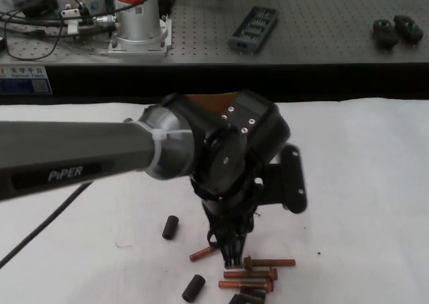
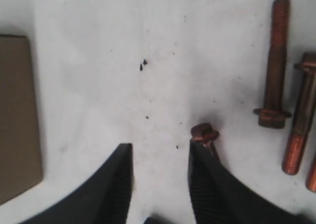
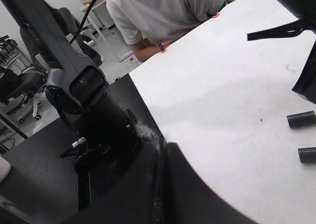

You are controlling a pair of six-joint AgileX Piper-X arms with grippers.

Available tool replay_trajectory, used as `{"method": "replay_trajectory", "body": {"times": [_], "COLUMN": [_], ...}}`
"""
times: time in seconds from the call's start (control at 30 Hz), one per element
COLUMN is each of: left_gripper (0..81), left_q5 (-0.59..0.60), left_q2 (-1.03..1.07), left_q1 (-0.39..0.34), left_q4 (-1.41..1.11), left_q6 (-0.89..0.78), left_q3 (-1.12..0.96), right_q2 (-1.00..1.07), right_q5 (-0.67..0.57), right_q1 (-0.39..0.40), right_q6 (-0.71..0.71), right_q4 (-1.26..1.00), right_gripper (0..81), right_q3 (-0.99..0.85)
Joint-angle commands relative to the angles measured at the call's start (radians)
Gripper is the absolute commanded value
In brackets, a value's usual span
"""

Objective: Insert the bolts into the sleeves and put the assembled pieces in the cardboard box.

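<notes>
My left gripper (image 1: pixel 231 254) points down over a cluster of copper bolts (image 1: pixel 249 273) near the front of the white cloth. Its fingers stand open (image 2: pixel 160 152) with bare cloth between them. One bolt (image 2: pixel 205 133) lies just outside one finger (image 2: pixel 207 184), partly hidden by it. Three more bolts (image 2: pixel 274 66) lie farther off. Black sleeves (image 1: pixel 170 227) (image 1: pixel 194 287) rest to the left of the bolts. The cardboard box (image 1: pixel 201 102) peeks out behind the arm, and its flap (image 2: pixel 17 115) lies beside the gripper. My right gripper (image 3: pixel 162 152) is shut and empty, away from two sleeves (image 3: pixel 301 119).
A black cable (image 1: pixel 40 230) crosses the cloth at the left. Behind the cloth, the perforated bench carries a metal post base (image 1: pixel 137 23), a grey-blue case (image 1: pixel 253 26) and two small black parts (image 1: pixel 397 29). The cloth's right half is open room.
</notes>
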Motion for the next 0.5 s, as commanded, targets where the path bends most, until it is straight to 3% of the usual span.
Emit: {"method": "replay_trajectory", "body": {"times": [0.0, 0.47], "left_gripper": [27.6, 31.0], "left_q5": [0.009, 0.152], "left_q2": [0.014, 0.019], "left_q1": [0.036, 0.055], "left_q4": [0.05, 0.05], "left_q6": [-0.089, -0.165], "left_q3": [-0.018, -0.018], "right_q2": [-0.01, -0.01], "right_q5": [-0.001, -0.001], "right_q1": [0.002, 0.002], "right_q6": [0.02, 0.023], "right_q4": [-0.025, -0.017], "right_gripper": [5.4, 5.4], "right_q3": [-0.003, -0.003]}}
